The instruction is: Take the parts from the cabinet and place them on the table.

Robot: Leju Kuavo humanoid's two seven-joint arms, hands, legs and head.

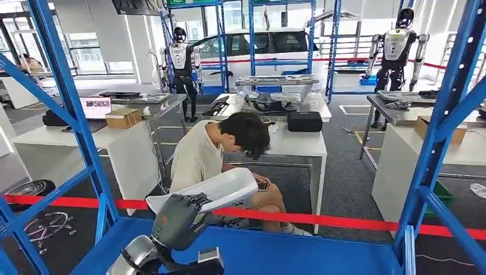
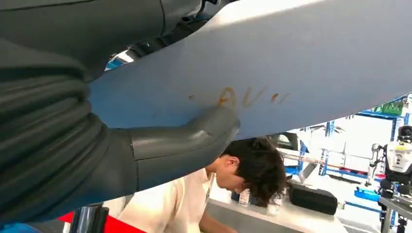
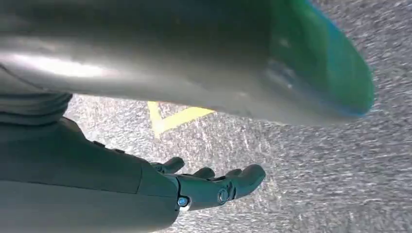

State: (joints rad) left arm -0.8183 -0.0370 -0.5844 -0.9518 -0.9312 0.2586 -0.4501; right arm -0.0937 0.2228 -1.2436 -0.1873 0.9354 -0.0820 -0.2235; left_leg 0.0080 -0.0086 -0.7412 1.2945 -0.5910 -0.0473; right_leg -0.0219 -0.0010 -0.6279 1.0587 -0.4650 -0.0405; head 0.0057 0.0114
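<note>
- White part [image 1: 206, 192], a long curved plastic shell, sits in the left hand [image 1: 175, 220] at the near left, lifted above the blue shelf [image 1: 298, 255] of the cabinet; its far end tips up and to the right.
- Left hand's hold: the thumb [image 2: 194, 138] presses flat against the part's underside, by some faint orange lettering, and the darker fingers wrap the near edge from above (a clamp on one end, so the long far end hangs free).
- Right hand [image 3: 214, 187] hangs low over grey floor with a yellow line [image 3: 170, 116], its fingers loosely spread and holding nothing.
- Blue uprights [image 1: 69, 97] of the cabinet frame stand on both sides, so the part should come straight back out between them, kept level, without swinging its far end into a post.
- Red tape [image 1: 321, 219] runs just beyond the shelf, and a person [image 1: 223, 157] sits bent over right behind it, close to the part's far tip; I would move slowly here.
- Farther off stand white tables [image 1: 298, 143], a white car [image 1: 258, 48] and other robots [image 1: 395, 48]; which table takes the part I cannot tell.
</note>
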